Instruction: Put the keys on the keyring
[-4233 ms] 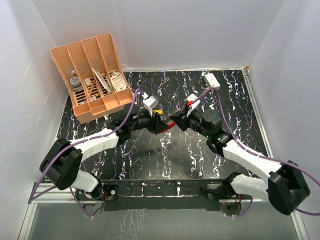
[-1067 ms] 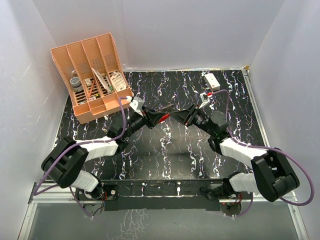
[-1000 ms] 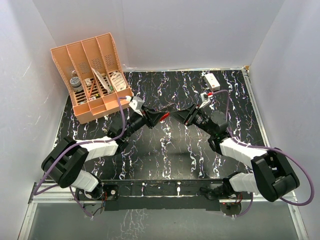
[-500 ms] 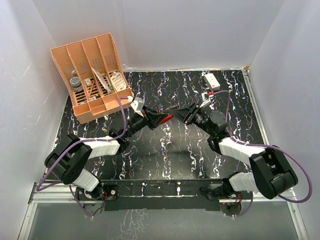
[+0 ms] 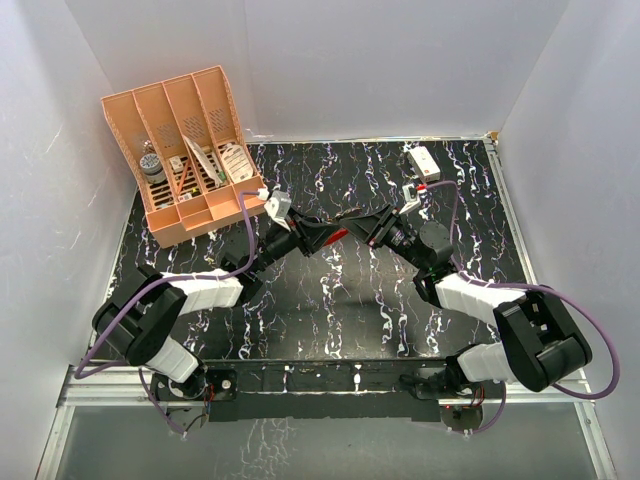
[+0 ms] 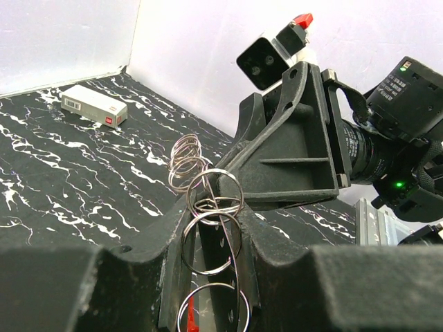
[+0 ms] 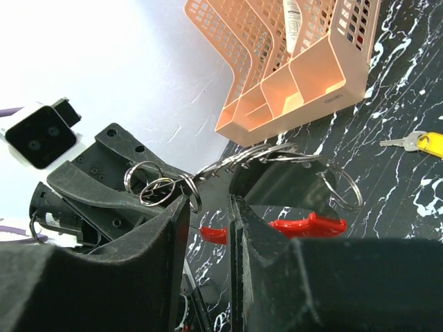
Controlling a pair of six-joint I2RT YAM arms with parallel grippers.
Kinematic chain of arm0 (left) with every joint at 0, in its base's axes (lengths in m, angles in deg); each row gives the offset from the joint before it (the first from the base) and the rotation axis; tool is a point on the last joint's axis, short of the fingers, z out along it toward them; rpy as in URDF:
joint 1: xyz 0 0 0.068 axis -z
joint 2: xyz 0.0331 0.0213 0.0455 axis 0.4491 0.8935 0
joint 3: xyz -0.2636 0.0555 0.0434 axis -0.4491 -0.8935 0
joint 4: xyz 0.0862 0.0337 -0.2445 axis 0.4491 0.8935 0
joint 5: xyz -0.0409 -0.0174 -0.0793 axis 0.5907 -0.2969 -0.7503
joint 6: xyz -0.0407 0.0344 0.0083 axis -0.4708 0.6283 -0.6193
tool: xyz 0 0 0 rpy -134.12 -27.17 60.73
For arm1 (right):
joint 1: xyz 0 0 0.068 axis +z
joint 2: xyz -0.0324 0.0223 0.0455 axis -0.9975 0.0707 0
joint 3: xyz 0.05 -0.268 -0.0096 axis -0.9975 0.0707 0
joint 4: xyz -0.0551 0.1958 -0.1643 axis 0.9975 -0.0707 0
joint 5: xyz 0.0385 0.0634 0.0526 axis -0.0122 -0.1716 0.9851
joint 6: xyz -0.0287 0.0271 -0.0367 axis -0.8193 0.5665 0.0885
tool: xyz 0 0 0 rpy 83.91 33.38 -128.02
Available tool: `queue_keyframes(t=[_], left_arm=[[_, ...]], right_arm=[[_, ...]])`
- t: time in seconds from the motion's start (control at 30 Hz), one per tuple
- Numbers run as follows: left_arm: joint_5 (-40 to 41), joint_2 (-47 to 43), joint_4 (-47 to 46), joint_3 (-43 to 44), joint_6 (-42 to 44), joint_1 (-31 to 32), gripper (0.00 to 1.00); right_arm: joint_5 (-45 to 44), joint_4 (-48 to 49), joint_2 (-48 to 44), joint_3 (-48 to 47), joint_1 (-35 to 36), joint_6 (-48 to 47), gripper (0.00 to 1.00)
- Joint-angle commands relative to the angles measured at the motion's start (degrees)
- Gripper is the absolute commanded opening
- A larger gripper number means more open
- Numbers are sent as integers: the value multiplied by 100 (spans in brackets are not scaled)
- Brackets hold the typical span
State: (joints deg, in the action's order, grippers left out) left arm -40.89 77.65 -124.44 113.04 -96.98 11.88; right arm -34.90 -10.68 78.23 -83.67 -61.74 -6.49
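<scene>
Over the middle of the table my two grippers meet tip to tip. The keyring (image 5: pixel 339 236), a row of silver rings, shows between them. My left gripper (image 5: pixel 322 238) (image 6: pixel 214 232) is shut on it: a red bit (image 6: pixel 190 322) sits deep between the jaws, with a chain of silver split rings (image 6: pixel 214 194) running out. My right gripper (image 5: pixel 362 230) (image 7: pixel 210 204) has its jaws a little apart with several rings at the tips. A red piece (image 7: pixel 304 225) passes behind its fingers, so its grip is unclear. One of the keys (image 7: pixel 419 142), yellow-headed, lies on the table.
An orange divided organizer (image 5: pixel 190 150) (image 7: pixel 297 69) stands at the far left against the wall. A white rectangular box (image 5: pixel 423 160) (image 6: pixel 93 106) lies at the far right. White walls close in the black marbled table (image 5: pixel 330 300) on three sides.
Both grippers have stayed joined at the keyring and drifted slightly farther from the bases. Since four seconds ago both wrists have rolled and the arms have stretched out.
</scene>
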Motion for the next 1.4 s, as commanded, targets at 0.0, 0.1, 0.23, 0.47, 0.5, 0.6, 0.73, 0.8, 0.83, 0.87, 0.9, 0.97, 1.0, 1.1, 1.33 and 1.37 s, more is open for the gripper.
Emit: queue_keyframes(t=[0.0, 0.1, 0.23, 0.47, 0.5, 0.6, 0.73, 0.8, 0.83, 0.87, 0.9, 0.97, 1.0, 1.1, 1.33, 1.37], left_arm=[[-117, 12, -443, 203, 10, 72, 0], [-128, 34, -431, 207, 18, 72, 0], [-139, 71, -417, 205, 18, 81, 0], [-148, 77, -381, 219, 18, 81, 0], [-156, 65, -363, 215, 33, 81, 0], [-140, 52, -321, 199, 50, 81, 0], [-87, 88, -294, 190, 58, 81, 0], [-79, 130, -256, 193, 56, 81, 0], [-85, 147, -251, 203, 46, 81, 0], [-95, 172, -269, 200, 33, 83, 0], [-95, 208, -306, 196, 1, 81, 0], [-95, 248, -364, 212, -40, 81, 0], [-100, 260, -372, 233, -61, 81, 0], [-156, 256, -282, 357, -118, 80, 14], [-120, 21, 161, 376, 34, 114, 76], [-114, -48, 255, 341, 91, 116, 79]], right_arm=[[9, 546, -11, -98, -30, -13, 25], [29, 651, -31, -95, -30, -18, 25], [52, 637, -54, -116, -30, -53, 22], [73, 570, -3, -141, -30, -113, 10], [75, 566, -9, -142, -30, -130, 9], [45, 470, -81, -146, -30, -222, 5], [-9, 368, -254, -113, -35, -390, 0], [-68, 334, -347, -89, -30, -482, 0], [-92, 333, -390, -72, -30, -521, 0], [-105, 333, -431, -61, -30, -571, 0], [-133, 333, -476, -45, -31, -606, 0], [-163, 333, -513, -16, -31, -664, 0], [-174, 344, -520, -5, -30, -686, 0], [-192, 569, -495, 97, -30, -717, 0], [-213, 729, -556, 107, -30, -1082, 0], [-221, 607, -594, 60, -30, -1209, 0]])
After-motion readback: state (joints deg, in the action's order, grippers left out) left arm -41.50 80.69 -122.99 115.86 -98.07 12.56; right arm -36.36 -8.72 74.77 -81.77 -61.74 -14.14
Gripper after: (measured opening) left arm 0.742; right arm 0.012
